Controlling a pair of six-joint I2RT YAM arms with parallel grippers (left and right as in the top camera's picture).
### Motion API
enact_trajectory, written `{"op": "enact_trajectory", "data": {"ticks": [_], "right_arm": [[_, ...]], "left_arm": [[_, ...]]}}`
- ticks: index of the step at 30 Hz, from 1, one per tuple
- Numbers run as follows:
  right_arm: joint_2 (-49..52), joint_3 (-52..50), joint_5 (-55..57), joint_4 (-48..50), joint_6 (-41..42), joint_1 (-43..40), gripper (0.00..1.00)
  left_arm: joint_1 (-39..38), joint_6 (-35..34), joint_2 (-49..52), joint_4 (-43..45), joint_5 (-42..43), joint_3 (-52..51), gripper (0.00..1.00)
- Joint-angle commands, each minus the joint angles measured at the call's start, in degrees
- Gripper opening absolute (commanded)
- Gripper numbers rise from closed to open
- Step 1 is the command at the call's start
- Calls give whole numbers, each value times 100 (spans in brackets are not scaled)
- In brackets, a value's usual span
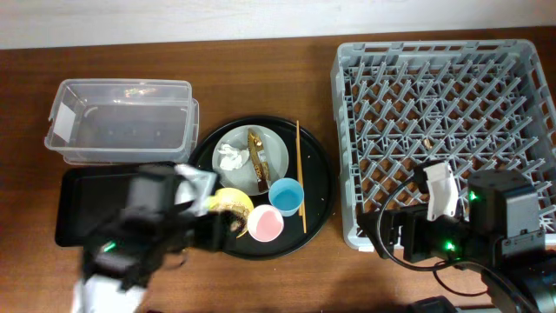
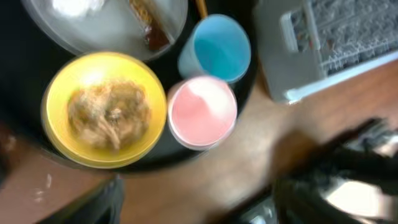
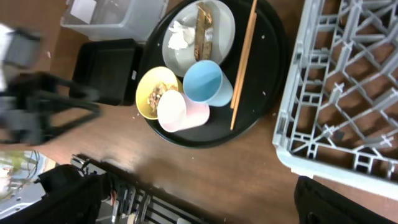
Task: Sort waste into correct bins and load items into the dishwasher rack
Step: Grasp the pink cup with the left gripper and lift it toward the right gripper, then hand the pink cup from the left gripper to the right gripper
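A round black tray (image 1: 320,178) holds the grey-green plate (image 1: 276,155) with the white tissue (image 1: 230,158) and golden wrapper (image 1: 256,149), the chopsticks (image 1: 298,174), the blue cup (image 1: 286,196), the pink cup (image 1: 265,223) and the yellow bowl (image 1: 230,203). My left gripper (image 2: 199,208) is open and empty, just in front of the bowl (image 2: 59,93) with food scraps (image 2: 109,112) and the pink cup (image 2: 202,112). My right gripper (image 3: 205,199) is open and empty over bare table, near the rack's front left corner (image 3: 348,93).
The clear tub (image 1: 122,122) stands at the back left, and the black rectangular tray (image 1: 82,204) is in front of it, partly under my blurred left arm. The grey rack (image 1: 443,130) fills the right side. Table edge lies far behind both grippers.
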Motion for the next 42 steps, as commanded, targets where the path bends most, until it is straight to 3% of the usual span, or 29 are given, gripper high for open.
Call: {"op": "enact_trajectory", "data": {"ticks": [1, 3, 4, 6, 7, 8, 12, 13, 15, 16, 18, 20, 22, 24, 27, 29, 33, 34, 35, 36, 37, 38, 40, 42], "right_arm": [[-33, 90, 39, -11, 46, -20, 99], [-26, 28, 39, -92, 46, -20, 99], [-22, 7, 39, -173, 46, -20, 99], [-22, 0, 42, -229, 44, -20, 99], [-22, 0, 42, -229, 46, -20, 99], [-22, 0, 44, -229, 44, -20, 99], [-22, -61, -393, -284, -758, -20, 100], [-22, -166, -787, -271, -1027, -20, 99], [-22, -621, -1451, 35, -1331, -20, 99], [-9, -1110, -2833, 890, -1703, -20, 99], [92, -1233, -4232, 2142, -1685, -20, 100], [179, -1233, -4463, 2732, -1300, -20, 99], [245, -1231, -5574, 3510, -1196, -20, 96], [240, -1233, -5569, 3587, -1025, -17, 77], [240, -1233, -5646, 3453, -922, -20, 63], [238, -1233, -5633, 3091, -953, -20, 86], [50, -1233, -5506, 3071, -946, -20, 80], [52, -1233, -5370, 3071, -946, -20, 71], [50, -1233, -5215, 3071, -944, -20, 68], [50, -1233, -4979, 3071, -946, -20, 64], [9, -1231, -4553, 3067, -918, -22, 59], [-57, -1213, -4240, 3032, -920, -35, 58], [-192, -1027, -2872, 2269, -922, -166, 58], [-240, -367, -243, 763, -796, -527, 58]], "left_arm": [[-1451, -688, 1202, 527, -1825, -103, 70], [-1867, -861, 2374, 1091, -2374, -101, 52], [-1862, -966, 2778, 1410, -2367, -94, 50], [-1862, -966, 2927, 1497, -2365, -96, 33], [-1862, -970, 2931, 1491, -2302, -92, 8], [-1862, -992, 2865, 1357, -2245, -33, 0], [-1834, -911, 1725, -42, -1864, 1108, 0], [-1727, -656, 1381, 72, -1134, 1189, 0], [-1209, -85, 730, 833, 1318, 1196, 0], [-857, 33, 551, 1534, 3200, 1196, 0], [-640, 31, 566, 2186, 4629, 1196, 0], [-608, 24, 564, 2433, 4905, 1196, 0], [-608, -13, 584, 2430, 4765, 1196, 0], [-608, -13, 675, 2428, 4725, 1196, 0], [-608, -13, 811, 2415, 4669, 1196, 0], [-608, -15, 817, 2564, 4570, 1196, 0], [-608, -13, 813, 2494, 4273, 1196, 0], [-608, -13, 813, 2426, 4275, 1196, 0], [-608, -13, 813, 2406, 4275, 1196, 1], [-608, -15, 813, 2385, 4277, 1196, 15], [-608, -15, 813, 2297, 4273, 1196, 69], [-608, -13, 813, 2234, 4271, 1196, 70], [-446, -11, 800, 1974, 4065, 1196, 99], [188, -9, 664, 994, 3027, 1196, 99]]}}
